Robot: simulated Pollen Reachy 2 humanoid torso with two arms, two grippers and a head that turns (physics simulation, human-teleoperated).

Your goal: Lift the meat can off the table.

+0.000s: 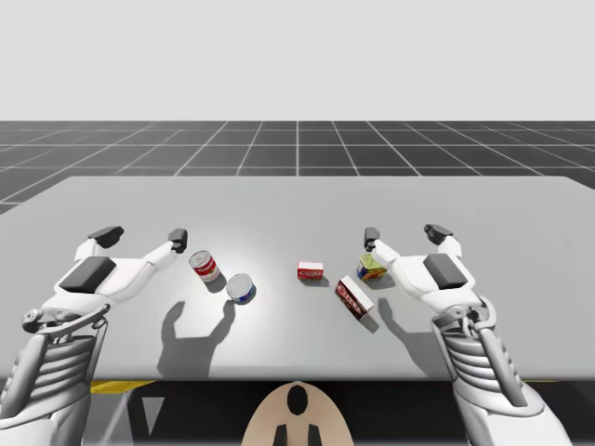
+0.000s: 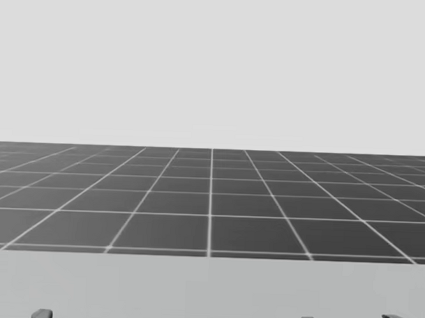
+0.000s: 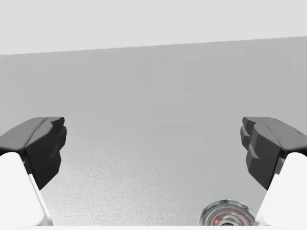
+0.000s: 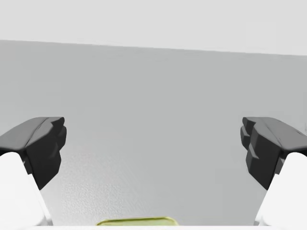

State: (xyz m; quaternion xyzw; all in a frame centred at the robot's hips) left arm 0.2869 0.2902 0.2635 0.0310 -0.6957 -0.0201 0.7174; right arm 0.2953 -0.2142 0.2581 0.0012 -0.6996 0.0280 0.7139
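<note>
The meat can [image 1: 372,268], a small can with a blue side and a yellow-green top, stands right of the table's middle. My right gripper [image 1: 404,235] hovers open just above and behind it, its inner finger over the can. In the right wrist view the can's yellow-green rim [image 4: 136,221] peeks out under the open gripper [image 4: 153,148], between the fingers and a little toward the inner one. My left gripper [image 1: 141,236] is open over the table's left part, far from the can.
A red and white can [image 1: 205,267] stands by my left gripper, its top [image 3: 226,218] under that gripper. A blue can [image 1: 241,288] lies beside it. A small red box [image 1: 310,270] and a dark red box [image 1: 354,298] lie left of the meat can on the grey table [image 1: 297,200].
</note>
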